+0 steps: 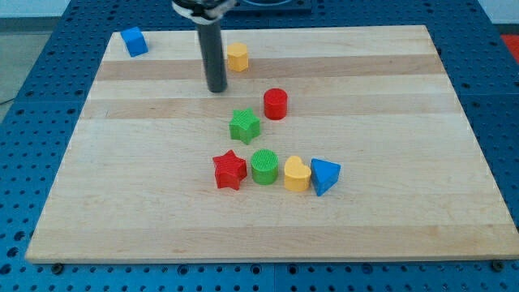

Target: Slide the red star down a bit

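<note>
The red star [229,170] lies near the middle of the wooden board [122,186], at the left end of a row of blocks. My tip [216,90] rests on the board well above the red star, toward the view's top, left of the yellow hexagon [237,57]. The tip touches no block. A green star [244,126] sits between the tip and the red star, slightly to the right.
A green cylinder [264,167], a yellow heart [297,174] and a blue triangle [324,176] line up right of the red star. A red cylinder [275,104] stands right of the green star. A blue cube [134,41] sits at the board's top left corner.
</note>
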Motion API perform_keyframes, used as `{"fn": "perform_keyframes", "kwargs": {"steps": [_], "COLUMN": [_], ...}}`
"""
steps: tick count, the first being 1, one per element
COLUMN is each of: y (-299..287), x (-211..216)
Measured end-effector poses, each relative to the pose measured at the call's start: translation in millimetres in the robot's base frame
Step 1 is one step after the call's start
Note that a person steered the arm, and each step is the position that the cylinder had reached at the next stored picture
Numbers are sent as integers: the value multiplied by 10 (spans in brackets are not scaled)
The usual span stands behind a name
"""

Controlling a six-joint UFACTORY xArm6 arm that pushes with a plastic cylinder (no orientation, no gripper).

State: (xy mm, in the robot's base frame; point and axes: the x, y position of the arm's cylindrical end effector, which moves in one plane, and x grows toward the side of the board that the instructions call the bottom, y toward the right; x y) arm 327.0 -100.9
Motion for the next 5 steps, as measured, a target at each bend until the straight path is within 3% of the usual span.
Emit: {"fn": "perform_keyframes", "kwargs": {"steps": [1, 2, 3, 4, 5], "y": [207, 913, 1036, 457, -11], "x": [-309, -428, -287, 120, -52]}}
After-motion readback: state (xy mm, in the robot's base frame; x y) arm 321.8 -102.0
